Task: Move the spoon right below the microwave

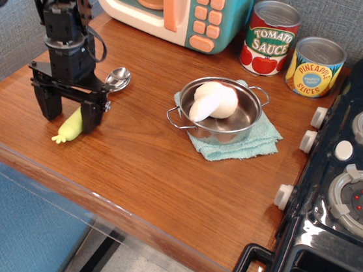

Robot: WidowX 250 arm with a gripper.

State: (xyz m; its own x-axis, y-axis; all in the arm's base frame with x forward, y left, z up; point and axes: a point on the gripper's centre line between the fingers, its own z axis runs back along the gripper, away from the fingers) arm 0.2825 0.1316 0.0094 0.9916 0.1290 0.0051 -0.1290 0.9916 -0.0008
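Observation.image caught the gripper (69, 111) lined up for the grab, jaws spread wide astride the spoon (93, 104) near the bench's left edge.

Nothing was clasped yet: the handle lay between the fingers, the silver bowl poking out toward the back. Next up, by my read, a squeeze, a lift, and a short carry to the bare wood before the microwave (183, 8) at the back edge, with room to spare.
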